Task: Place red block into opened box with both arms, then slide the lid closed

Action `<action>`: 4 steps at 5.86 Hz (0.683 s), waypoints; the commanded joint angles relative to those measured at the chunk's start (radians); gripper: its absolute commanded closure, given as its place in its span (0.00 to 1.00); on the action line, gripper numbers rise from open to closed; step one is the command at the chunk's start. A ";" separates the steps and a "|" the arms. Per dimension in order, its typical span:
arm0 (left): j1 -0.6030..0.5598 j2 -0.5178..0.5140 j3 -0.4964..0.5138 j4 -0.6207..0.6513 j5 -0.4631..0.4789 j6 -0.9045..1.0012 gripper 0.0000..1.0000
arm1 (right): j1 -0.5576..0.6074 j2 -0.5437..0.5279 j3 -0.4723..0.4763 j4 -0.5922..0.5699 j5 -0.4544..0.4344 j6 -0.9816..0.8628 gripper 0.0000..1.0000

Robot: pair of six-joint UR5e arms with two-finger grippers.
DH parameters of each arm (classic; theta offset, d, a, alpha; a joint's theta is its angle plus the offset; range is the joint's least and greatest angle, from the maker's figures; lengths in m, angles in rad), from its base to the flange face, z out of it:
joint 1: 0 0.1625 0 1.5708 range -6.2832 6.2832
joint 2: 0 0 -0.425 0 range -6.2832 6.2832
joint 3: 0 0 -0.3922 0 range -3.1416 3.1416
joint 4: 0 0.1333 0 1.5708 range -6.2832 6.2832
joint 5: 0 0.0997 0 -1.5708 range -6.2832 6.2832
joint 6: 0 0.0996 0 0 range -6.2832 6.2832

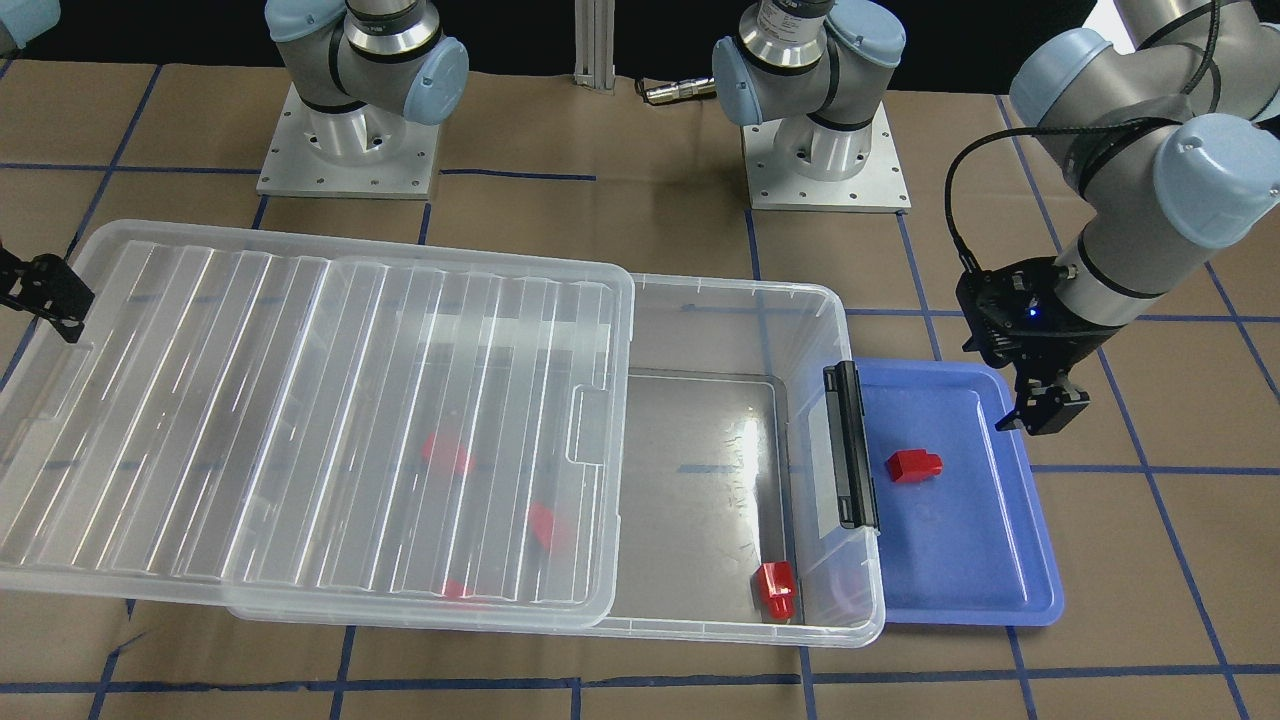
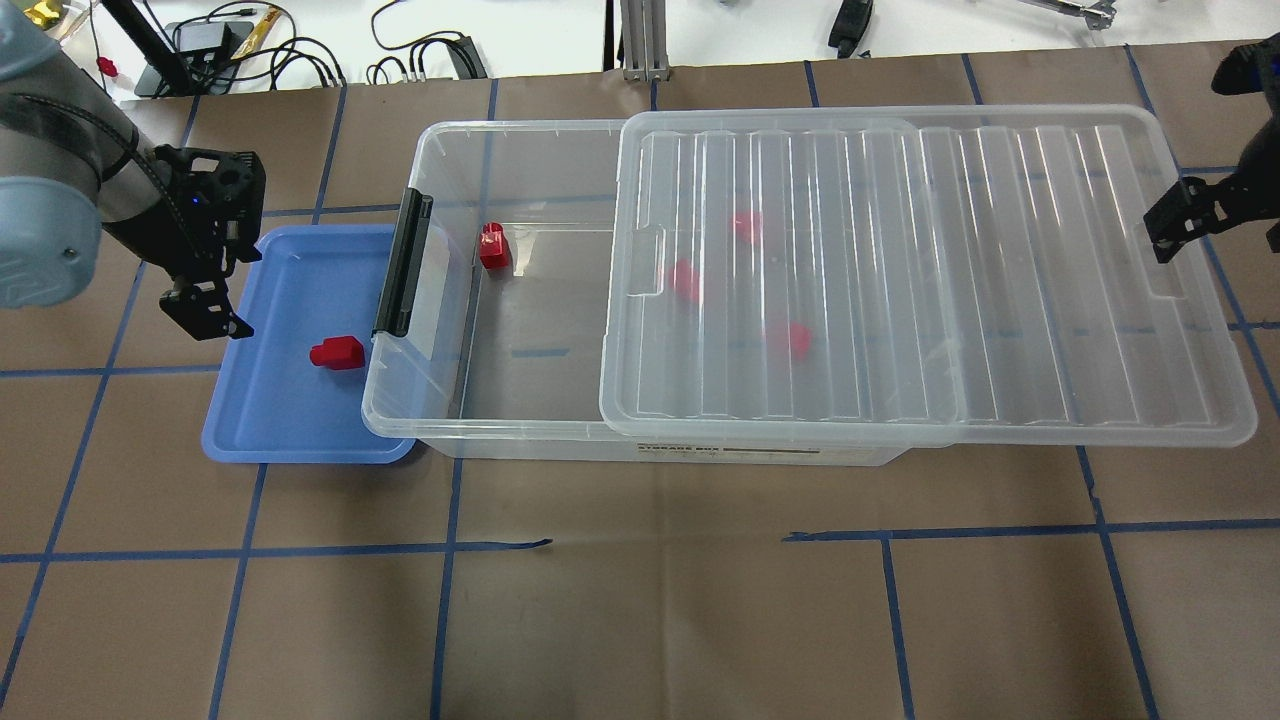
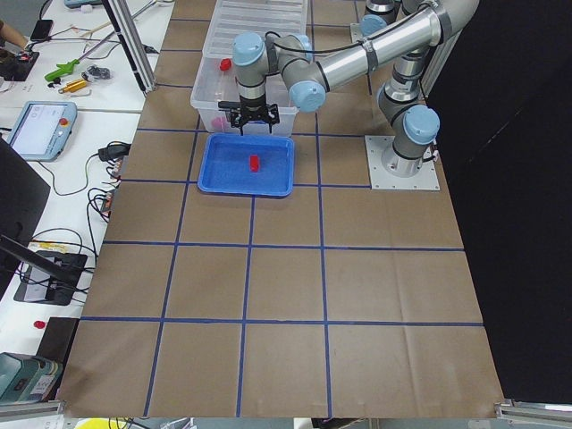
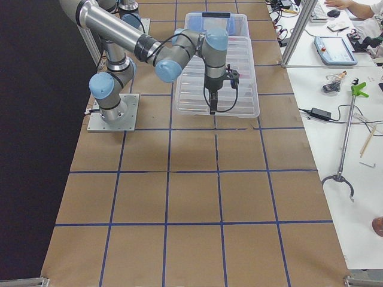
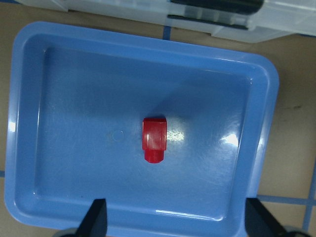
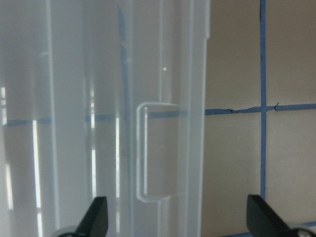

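My left gripper hangs above the blue tray, and its fingers are wide apart and hold nothing. In my left wrist view the red block lies flat near the middle of the tray, between the lines of my two fingers but well below them. I do not touch it yet.

My right gripper is also spread open and empty. It hovers over the outer short end of the lid, just above the recessed tab. I cannot tell if it touches the plastic.

The box is open on the side of the black latch bar. The lid covers the other part and sticks out far past the box end on my right side. One red block stands in the open part of the box, near the latch wall. Three more red shapes show blurred through the lid.

So I judge the task is partly done: several blocks are in, and one is left on the tray. What remains is to grasp this block, put it into the open part, and then push the lid toward the latch until it closes.
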 commanded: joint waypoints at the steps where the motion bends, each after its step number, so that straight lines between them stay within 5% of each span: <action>1: 0.000 -0.106 -0.033 0.112 -0.022 0.053 0.03 | 0.157 -0.002 -0.135 0.187 0.004 0.258 0.00; 4: -0.001 -0.195 -0.044 0.133 -0.022 0.043 0.03 | 0.344 0.029 -0.240 0.318 0.111 0.550 0.00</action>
